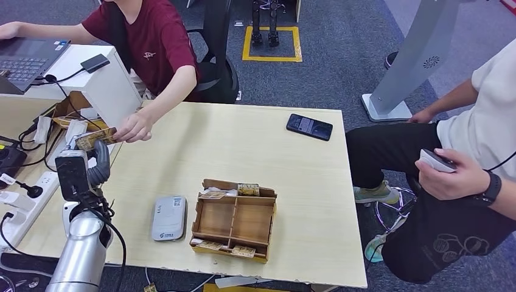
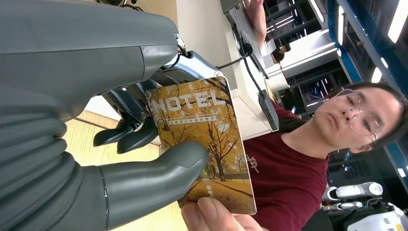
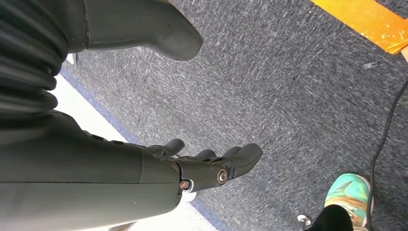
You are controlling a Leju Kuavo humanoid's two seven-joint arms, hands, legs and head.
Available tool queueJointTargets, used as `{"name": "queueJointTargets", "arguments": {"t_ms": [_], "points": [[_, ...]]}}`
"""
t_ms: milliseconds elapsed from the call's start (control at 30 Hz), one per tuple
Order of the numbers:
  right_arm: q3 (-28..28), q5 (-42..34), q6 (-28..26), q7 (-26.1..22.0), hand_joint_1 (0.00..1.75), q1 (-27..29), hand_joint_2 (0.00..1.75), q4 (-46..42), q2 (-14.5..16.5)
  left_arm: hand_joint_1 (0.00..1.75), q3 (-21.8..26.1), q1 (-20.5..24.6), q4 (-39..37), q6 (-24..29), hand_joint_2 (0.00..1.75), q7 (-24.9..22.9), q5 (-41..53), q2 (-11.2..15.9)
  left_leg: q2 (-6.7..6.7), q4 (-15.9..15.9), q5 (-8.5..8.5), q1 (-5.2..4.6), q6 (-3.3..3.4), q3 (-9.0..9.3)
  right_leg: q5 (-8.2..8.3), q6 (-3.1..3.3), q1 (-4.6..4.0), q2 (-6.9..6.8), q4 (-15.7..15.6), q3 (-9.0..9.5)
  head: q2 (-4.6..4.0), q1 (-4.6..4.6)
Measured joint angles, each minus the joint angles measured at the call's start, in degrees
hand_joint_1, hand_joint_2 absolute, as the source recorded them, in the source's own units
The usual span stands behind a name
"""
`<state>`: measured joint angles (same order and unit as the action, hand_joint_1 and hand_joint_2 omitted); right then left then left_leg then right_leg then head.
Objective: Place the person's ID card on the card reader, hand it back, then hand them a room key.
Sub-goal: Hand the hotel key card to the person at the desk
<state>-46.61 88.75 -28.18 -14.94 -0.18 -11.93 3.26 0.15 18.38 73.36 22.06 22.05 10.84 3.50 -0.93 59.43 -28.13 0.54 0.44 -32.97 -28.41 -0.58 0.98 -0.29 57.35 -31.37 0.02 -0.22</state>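
A pale wooden table stands on grey carpet. Near its front edge sits an open wooden tray split into compartments, with cards tucked along its back and front slots. Just beside the tray, on the left, lies a small grey card reader, flat on the tabletop. Well apart from both, near the far right corner, a dark phone lies face up. On the carpet beyond the table is a yellow square outline, and the grey base of a stand rests to the right.
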Motion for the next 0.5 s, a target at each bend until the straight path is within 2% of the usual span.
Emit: {"name": "queueJointTargets", "arguments": {"t_ms": [500], "points": [[0.1, 0.0, 0.0, 0.2, 0.00, 0.0, 1.75, 0.2, 0.0, 1.75, 0.0, 0.4, -1.0, -0.3, 1.75, 0.1, 0.0, 0.3, 0.01, 0.0, 0.00, 0.01, -0.01, -0.01, 0.00, 0.00, -0.01, 0.01, 0.0, -0.03, -0.01, 0.00]]}}
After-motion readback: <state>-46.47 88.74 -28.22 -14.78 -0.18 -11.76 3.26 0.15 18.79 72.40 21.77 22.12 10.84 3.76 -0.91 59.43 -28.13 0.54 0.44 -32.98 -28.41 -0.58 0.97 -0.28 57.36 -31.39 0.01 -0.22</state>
